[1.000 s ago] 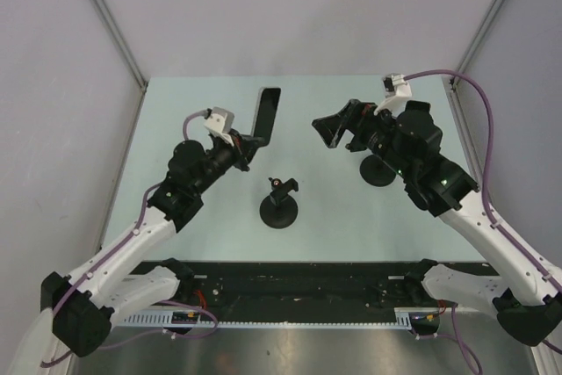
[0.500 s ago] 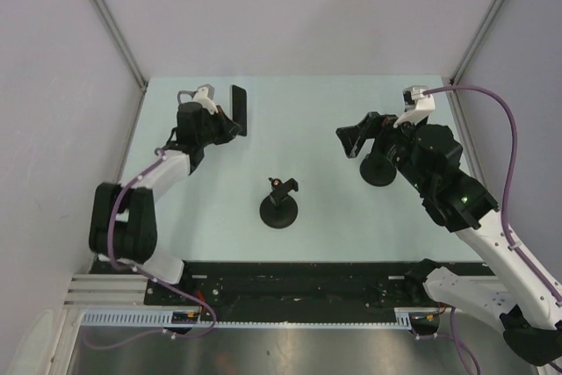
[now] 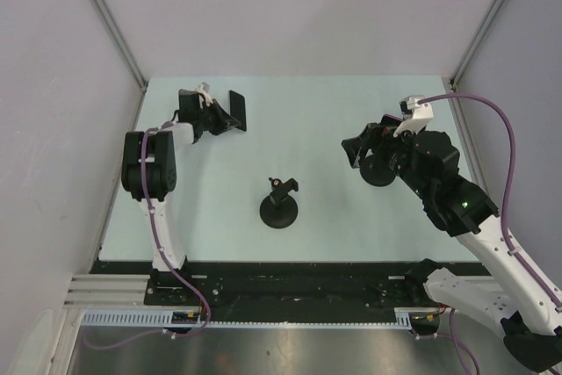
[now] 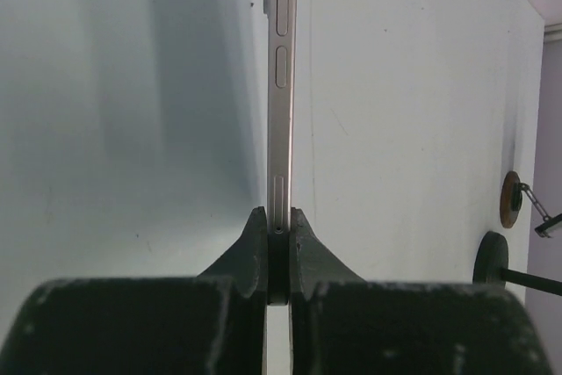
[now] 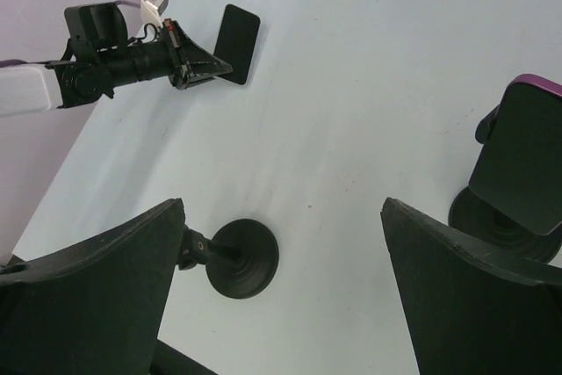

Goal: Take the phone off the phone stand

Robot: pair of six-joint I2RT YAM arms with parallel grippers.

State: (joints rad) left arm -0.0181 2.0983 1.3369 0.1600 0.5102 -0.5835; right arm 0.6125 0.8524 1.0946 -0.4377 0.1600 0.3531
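At the far left of the worktop (image 3: 202,191), my left pincer (image 3: 219,118) is pinching the phone (image 3: 237,111) by one thin end, edge-on, well apart from the phone stand (image 3: 279,204) at mid-worktop. My right pincer (image 5: 283,217) hangs spread wide, just beside a second stand (image 3: 379,175).

Pale mint counter (image 3: 334,111), nothing fancy. Two black stands with round bases sit on it: the middle stand (image 3: 278,210) near the centre with its little arm poking up, and the right stand (image 3: 378,173) well apart from it (partly covered from overhead).
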